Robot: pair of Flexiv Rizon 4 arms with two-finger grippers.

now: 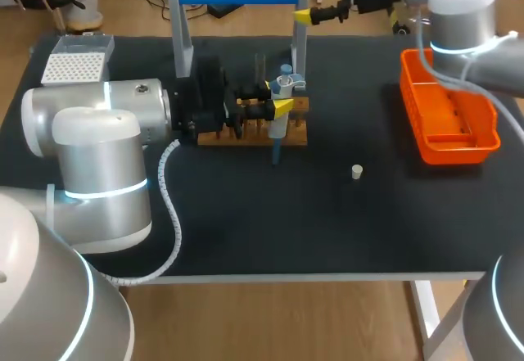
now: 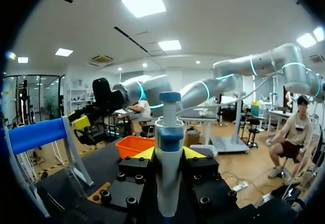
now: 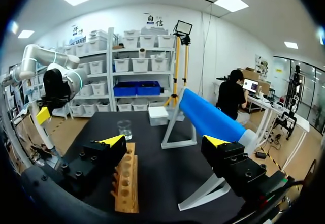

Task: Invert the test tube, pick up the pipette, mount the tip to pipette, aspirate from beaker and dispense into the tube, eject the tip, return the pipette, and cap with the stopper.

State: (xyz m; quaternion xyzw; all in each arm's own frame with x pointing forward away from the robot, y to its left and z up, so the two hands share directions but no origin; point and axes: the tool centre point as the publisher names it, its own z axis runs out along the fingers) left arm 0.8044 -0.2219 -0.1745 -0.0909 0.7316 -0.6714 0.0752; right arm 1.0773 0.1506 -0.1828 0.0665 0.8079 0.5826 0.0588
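Nearest at left, the left gripper (image 2: 169,154) clasps the pipette (image 2: 169,130) over the wooden rack (image 1: 254,136). Beyond the rack at the far edge, the right gripper (image 1: 309,1) hangs with its fingers spread. A stopper (image 1: 356,171) lies right of the rack, with an orange tray (image 1: 449,145) farther right.

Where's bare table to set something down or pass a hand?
Free: front strip between stopper and table edge; gap between wooden rack and orange tray. Crowded: at the rack, left gripper holding pipette.
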